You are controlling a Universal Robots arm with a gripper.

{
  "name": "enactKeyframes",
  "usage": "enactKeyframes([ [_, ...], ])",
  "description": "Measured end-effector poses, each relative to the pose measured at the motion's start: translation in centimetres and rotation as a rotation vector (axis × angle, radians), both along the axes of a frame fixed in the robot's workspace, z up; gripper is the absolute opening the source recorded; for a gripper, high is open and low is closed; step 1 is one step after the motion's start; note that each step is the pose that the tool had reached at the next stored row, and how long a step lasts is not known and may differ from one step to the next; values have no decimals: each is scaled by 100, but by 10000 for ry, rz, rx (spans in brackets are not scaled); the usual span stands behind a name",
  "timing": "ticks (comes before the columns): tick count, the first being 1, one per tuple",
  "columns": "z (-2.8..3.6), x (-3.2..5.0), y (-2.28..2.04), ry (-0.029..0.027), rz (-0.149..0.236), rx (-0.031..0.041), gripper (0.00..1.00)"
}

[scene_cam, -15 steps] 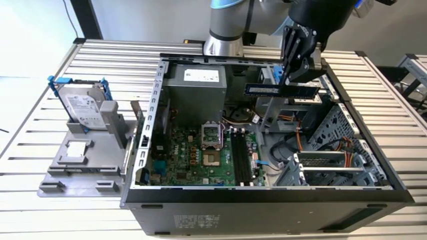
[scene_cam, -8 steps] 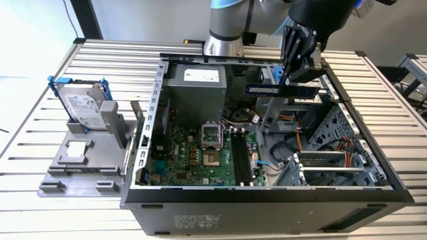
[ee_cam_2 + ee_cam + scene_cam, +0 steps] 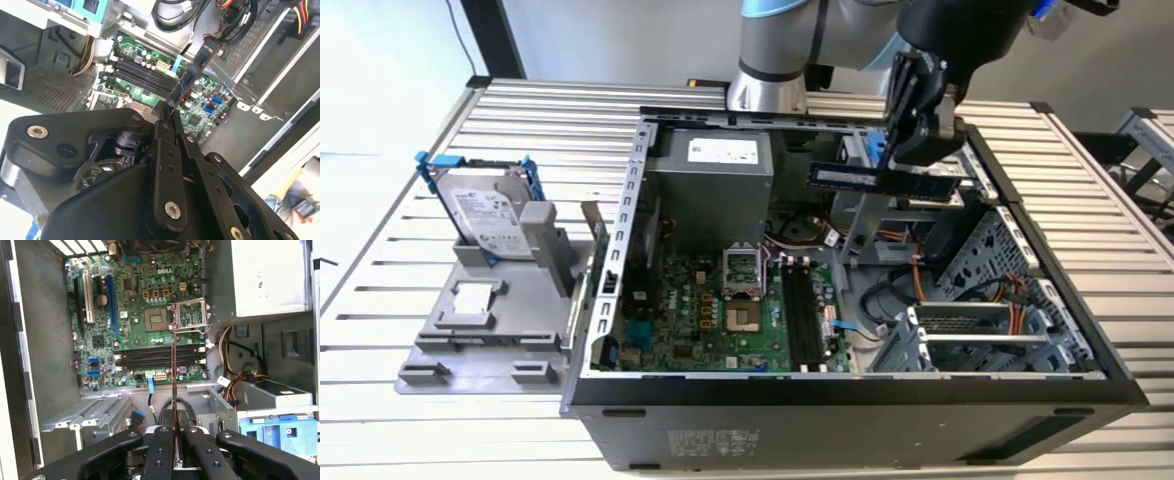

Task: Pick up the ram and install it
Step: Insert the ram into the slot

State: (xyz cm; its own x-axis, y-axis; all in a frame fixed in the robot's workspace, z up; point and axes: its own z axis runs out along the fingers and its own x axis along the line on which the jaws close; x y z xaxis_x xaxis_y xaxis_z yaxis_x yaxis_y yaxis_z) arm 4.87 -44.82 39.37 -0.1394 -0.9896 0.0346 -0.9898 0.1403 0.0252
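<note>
My gripper [image 3: 909, 163] hangs over the back right part of the open computer case [image 3: 854, 385] in the exterior view. It is shut on the ram [image 3: 887, 180], a long thin dark stick held level above the case's inside. In the second wrist view the ram [image 3: 192, 75] sticks out from the closed fingertips of the gripper [image 3: 168, 119] and slants over the green motherboard [image 3: 200, 95]. In the first wrist view the ram [image 3: 173, 385] shows edge-on as a thin line rising from the gripper [image 3: 174, 434], and it crosses the long black slots [image 3: 160, 353]. Those slots [image 3: 803, 315] lie well below the stick.
A silver hard drive [image 3: 488, 212] in a blue-edged bracket and a small square silver plate [image 3: 475, 297] sit on a grey fixture left of the case. Inside the case are the power supply [image 3: 714, 170], the open CPU socket [image 3: 743, 270], cables [image 3: 894, 300] and drive cages [image 3: 987, 320].
</note>
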Motion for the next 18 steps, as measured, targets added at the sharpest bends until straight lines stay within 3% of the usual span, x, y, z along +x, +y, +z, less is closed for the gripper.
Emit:
enactKeyframes([
  [18,0,0,0,0,-2944,1,0],
])
